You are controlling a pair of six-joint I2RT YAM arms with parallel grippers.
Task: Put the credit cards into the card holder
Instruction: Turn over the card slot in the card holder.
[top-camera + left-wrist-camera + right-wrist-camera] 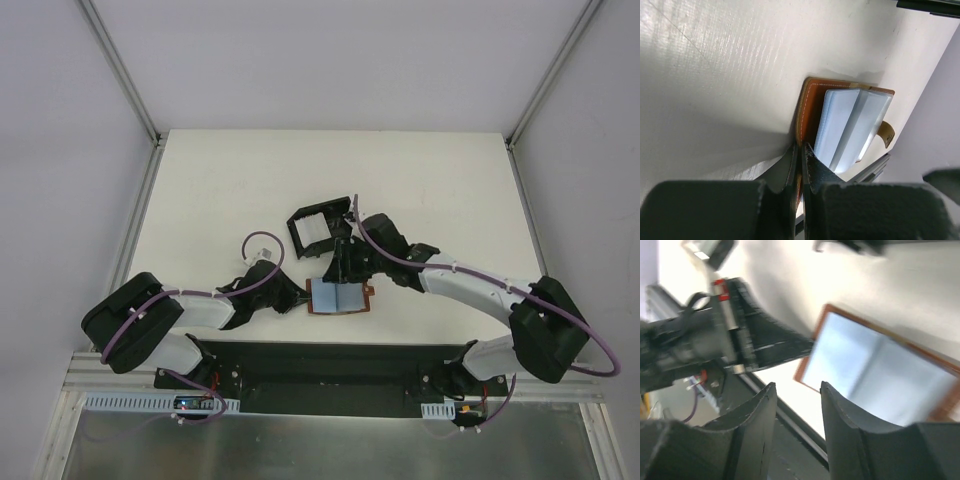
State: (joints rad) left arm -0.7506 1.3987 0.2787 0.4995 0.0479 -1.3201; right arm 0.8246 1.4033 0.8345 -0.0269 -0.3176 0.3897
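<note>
Left gripper (801,150) clamped on wallet (807,110) edge, mid-frame in top view, likely pinning it open. Plastic sleeves inside. Right gripper (797,390) hovers over them, jaws apart, empty. Black tray (297,230) just above.

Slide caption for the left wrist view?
Left fingers pinch the edge of the open brown wallet, pale blue plastic sleeves showing inside.

1 brown wallet (807,112) open (clasp loose) on white table (220,190).
</note>
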